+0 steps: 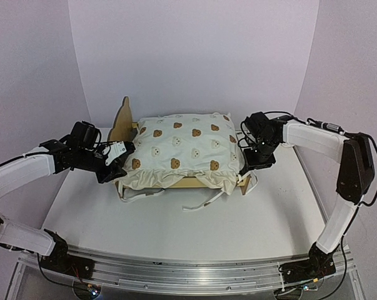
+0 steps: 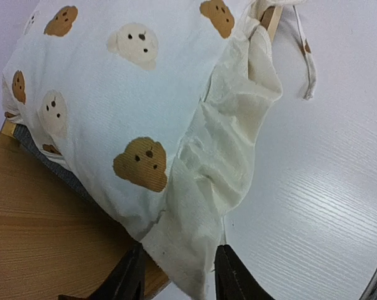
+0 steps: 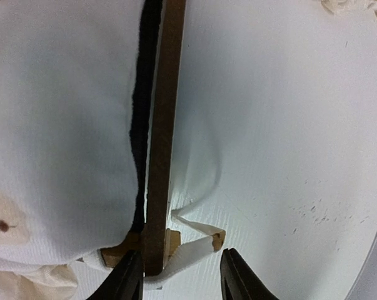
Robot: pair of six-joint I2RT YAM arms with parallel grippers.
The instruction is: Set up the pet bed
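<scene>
So the bench (image 1: 175,231) has the pet bed (image 1: 183,150) lying lengthwise between both arms, headboard (image 1: 122,115) end by the left pincer (image 1: 116,170) and foot end at the right pincer (image 1: 246,167). The cushion (image 1: 194,134) sits in the frame. Both pincers are partly open: the left straddles the corner ruffle (image 2: 219,156), the right straddles the frame rail (image 3: 160,156).

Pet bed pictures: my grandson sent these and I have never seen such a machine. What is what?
Two robot arms stand at a white table. The wide picture is from above and behind them; the other two come from cameras on their wrists. On the table lies a plywood pet bed with a bear-print mattress. The left tool has the mattress's ruffled corner between its fingers; whether it pinches, I cannot tell. The right tool is open astride the frame's side rail.
</scene>
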